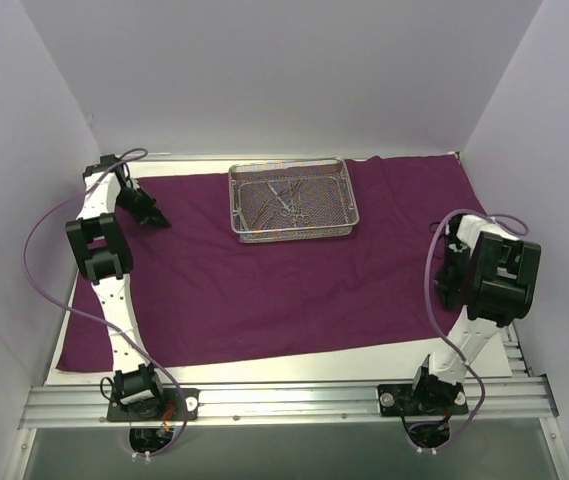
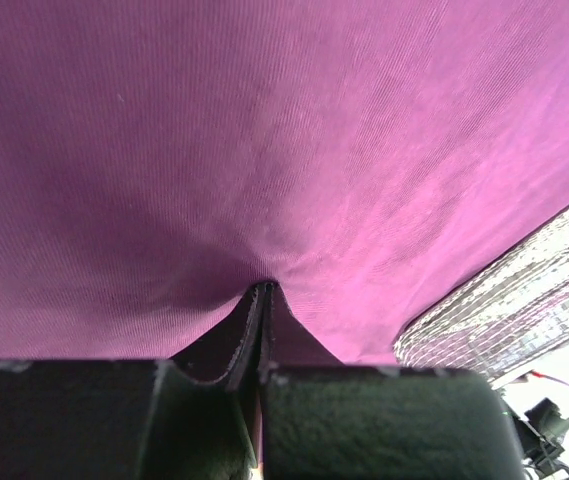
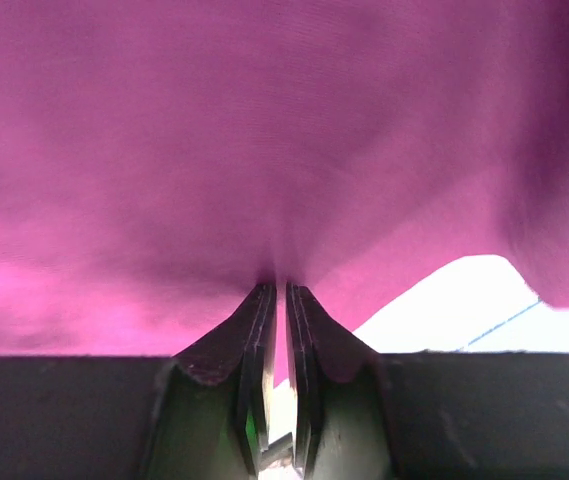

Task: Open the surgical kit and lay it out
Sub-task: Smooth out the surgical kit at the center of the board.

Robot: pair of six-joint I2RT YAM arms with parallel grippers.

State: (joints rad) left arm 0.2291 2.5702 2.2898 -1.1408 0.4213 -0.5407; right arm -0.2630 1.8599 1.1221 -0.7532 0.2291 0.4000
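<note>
The left gripper (image 1: pixel 152 212), upper left, and right gripper (image 1: pixel 450 272), right edge, are both empty over the purple cloth wrap (image 1: pixel 264 290); wire-mesh tray (image 1: pixel 294 236) with instruments (image 1: pixel 289 203) sits upper centre

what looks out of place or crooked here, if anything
Only the cloth: it lies creased and slightly askew, its near edge slanting across the table, so more bare white shows at the near right. Neither the left gripper nor right gripper pinches it. The tray sits flat; nothing spilled.
</note>
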